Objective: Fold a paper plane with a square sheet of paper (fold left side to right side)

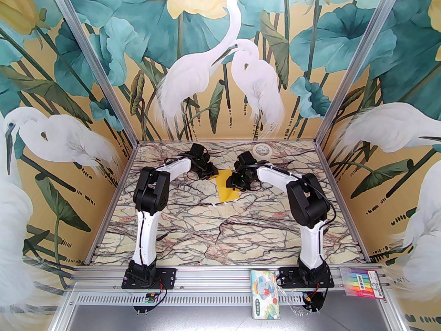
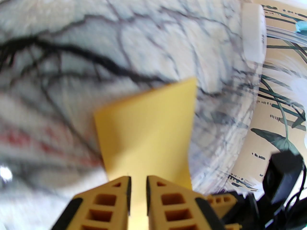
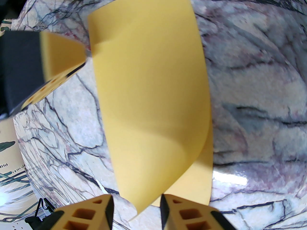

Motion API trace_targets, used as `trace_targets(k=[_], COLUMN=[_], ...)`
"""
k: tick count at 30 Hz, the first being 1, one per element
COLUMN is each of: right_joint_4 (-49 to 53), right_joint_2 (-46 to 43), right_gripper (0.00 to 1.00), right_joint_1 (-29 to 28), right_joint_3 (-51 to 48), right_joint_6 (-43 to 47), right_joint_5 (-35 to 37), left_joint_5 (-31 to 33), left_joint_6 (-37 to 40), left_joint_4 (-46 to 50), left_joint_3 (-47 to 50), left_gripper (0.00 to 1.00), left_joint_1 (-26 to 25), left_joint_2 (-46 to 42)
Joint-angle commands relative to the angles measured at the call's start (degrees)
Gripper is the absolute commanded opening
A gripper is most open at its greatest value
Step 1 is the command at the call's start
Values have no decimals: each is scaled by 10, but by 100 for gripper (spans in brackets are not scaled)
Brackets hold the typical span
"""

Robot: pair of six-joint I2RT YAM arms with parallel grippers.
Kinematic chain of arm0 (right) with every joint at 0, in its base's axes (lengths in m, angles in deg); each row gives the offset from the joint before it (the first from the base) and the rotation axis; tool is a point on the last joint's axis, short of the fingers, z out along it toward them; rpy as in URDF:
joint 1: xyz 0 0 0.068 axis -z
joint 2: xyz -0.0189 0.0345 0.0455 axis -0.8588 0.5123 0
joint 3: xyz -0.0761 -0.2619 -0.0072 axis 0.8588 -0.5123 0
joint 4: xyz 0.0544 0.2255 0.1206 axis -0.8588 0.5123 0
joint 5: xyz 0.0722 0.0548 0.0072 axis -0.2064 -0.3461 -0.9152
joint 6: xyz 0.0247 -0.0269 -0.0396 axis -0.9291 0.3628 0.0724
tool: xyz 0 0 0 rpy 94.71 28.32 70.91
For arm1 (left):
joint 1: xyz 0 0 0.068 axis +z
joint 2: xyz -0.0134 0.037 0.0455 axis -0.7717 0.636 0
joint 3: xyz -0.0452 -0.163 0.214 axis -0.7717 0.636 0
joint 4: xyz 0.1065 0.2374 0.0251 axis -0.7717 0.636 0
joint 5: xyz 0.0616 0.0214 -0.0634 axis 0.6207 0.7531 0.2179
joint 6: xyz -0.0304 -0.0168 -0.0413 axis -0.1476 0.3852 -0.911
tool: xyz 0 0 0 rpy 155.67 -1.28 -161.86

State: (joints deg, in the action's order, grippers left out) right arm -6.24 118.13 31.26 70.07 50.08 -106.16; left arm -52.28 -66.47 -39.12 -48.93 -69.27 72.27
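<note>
Right tool (image 3: 136, 208), jaws apart, around paper (image 3: 151, 80)

The left white-and-black arm (image 1: 146, 216) and the right white-and-black arm (image 1: 311, 219) rise from the near edge of the marble-patterned bench (image 1: 193, 236), bend at the elbow and reach inward to its far middle, wrists tipped down. The left yellow-fingered claw (image 2: 138, 178) has its jaws narrowly parted. The right yellow-fingered claw (image 3: 136, 198), close by and facing it, stands wider apart.
</note>
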Motion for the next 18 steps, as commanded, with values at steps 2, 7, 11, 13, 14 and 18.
trace_targets(k=[2,7,11,13,14,18], right_joint_4=[-13,-38,-67,-78,-81,-87], right_joint_2=[7,6,8,7,6,7], right_gripper=[43,49,50,52,53,44], right_joint_1=[-4,-3,-1,-1,-1,3], right_joint_3=[-6,-20,-31,-35,-35,-39], right_joint_6=[-12,-27,-46,-53,-53,-62], right_joint_5=[-12,-29,-50,-56,-57,-58], left_joint_5=[-16,-29,-32,-38,-39,-43], left_joint_6=[-17,-37,-51,-59,-63,-72], left_joint_4=[-24,-62,-89,-109,-116,-138], left_joint_3=[60,127,176,202,212,248], left_gripper=[21,22,24,24,24,24], left_joint_1=[-2,-4,-6,-7,-8,-15], left_joint_2=[-66,-105,-132,-145,-150,-168])
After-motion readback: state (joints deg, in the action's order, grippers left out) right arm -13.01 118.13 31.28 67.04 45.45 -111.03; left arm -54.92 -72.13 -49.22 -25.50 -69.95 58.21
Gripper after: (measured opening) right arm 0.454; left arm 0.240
